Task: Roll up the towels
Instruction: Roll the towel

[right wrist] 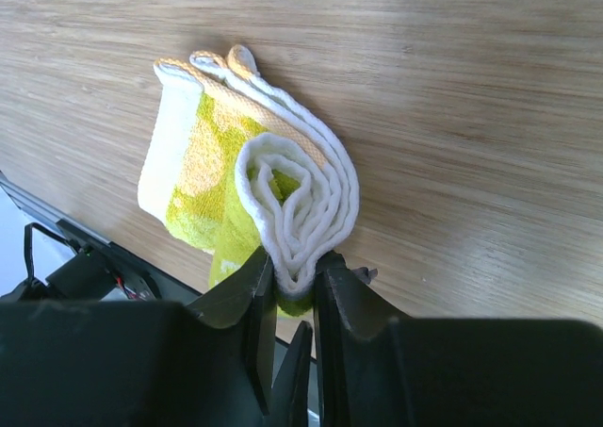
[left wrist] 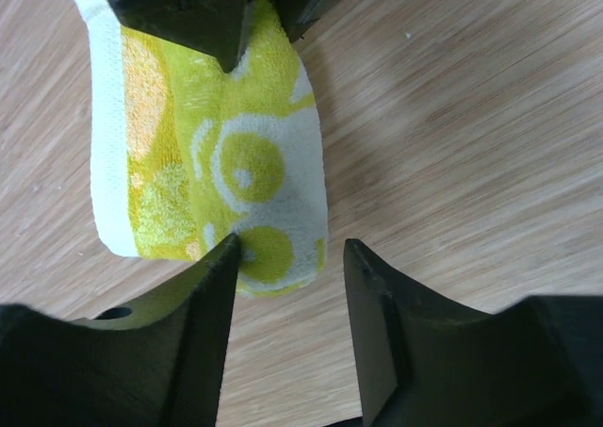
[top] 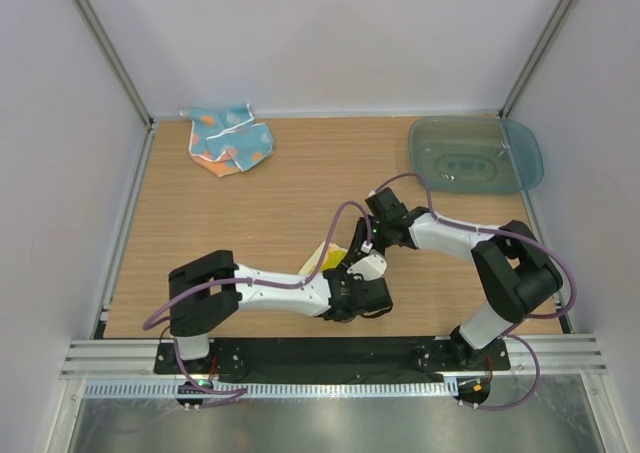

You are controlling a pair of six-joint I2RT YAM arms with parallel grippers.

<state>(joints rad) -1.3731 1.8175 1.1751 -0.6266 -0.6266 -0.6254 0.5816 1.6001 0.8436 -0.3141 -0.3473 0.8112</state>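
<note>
A yellow-green and white towel [right wrist: 217,163], rolled up, lies on the wooden table near the front middle [top: 324,258]. My right gripper [right wrist: 294,274] is shut on one end of the roll, pinching the white spiral layers. My left gripper [left wrist: 287,262] is open at the roll's other end [left wrist: 236,154]; its left fingertip [left wrist: 224,257] touches the towel and its right finger stands on bare wood. In the top view the two grippers, left [top: 347,276] and right [top: 360,250], meet over the towel. A second towel [top: 228,139], blue with orange spots, lies crumpled at the back left.
A teal plastic tray [top: 520,163] sits at the back right corner. The right gripper's fingers [left wrist: 212,17] show at the top of the left wrist view. The black base rail [top: 320,353] runs along the table's near edge.
</note>
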